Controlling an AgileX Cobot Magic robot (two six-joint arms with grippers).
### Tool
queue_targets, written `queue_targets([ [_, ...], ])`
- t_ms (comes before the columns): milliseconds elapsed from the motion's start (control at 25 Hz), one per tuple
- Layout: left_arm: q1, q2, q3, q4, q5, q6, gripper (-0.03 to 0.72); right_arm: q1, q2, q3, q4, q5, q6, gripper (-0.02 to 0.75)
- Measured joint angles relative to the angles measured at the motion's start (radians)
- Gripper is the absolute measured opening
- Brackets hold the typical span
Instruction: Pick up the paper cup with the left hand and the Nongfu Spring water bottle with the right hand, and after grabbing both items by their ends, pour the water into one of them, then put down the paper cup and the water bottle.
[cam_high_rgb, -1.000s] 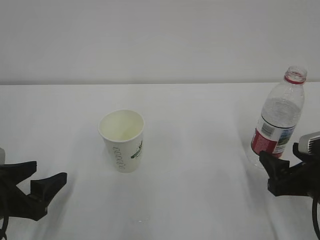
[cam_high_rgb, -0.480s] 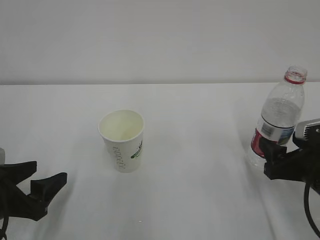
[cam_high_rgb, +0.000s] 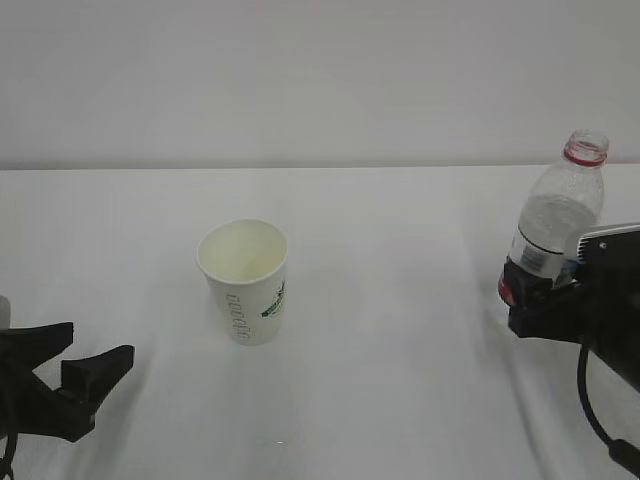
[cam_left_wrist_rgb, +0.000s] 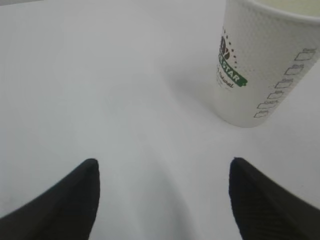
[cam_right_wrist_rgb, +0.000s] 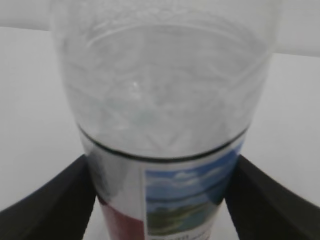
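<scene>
While your left hand (cam_high_rgb: 85, 365) waits low with jaws spread wide, gripping nothing, the paper cup (cam_high_rgb: 245, 280) stands upright mid-table (well apart from it). At right, the Nongfu Spring water bottle (cam_high_rgb: 556, 222) stands between your right hand's (cam_high_rgb: 528, 300) wide-spread fingers (cam_right_wrist_rgb: 47, 200).

White paper cup (cam_high_rgb: 245, 280) upright; uncapped water bottle (cam_high_rgb: 555, 215) upright.

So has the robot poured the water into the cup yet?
Not yet. Nothing is lifted. The right pincer is open around the Nongfu Spring water bottle, ready to close. The left pincer sits open, away from the paper cup. Grabbing, pouring and putting down remain.
</scene>
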Motion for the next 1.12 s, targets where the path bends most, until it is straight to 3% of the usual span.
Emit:
queue_targets([
  [1120, 0.000, 0.000, 0.000, 0.000, -0.002, 0.000, 0.587, 0.000, 0.088, -0.128, 0.019, 0.000, 0.000, 0.579],
])
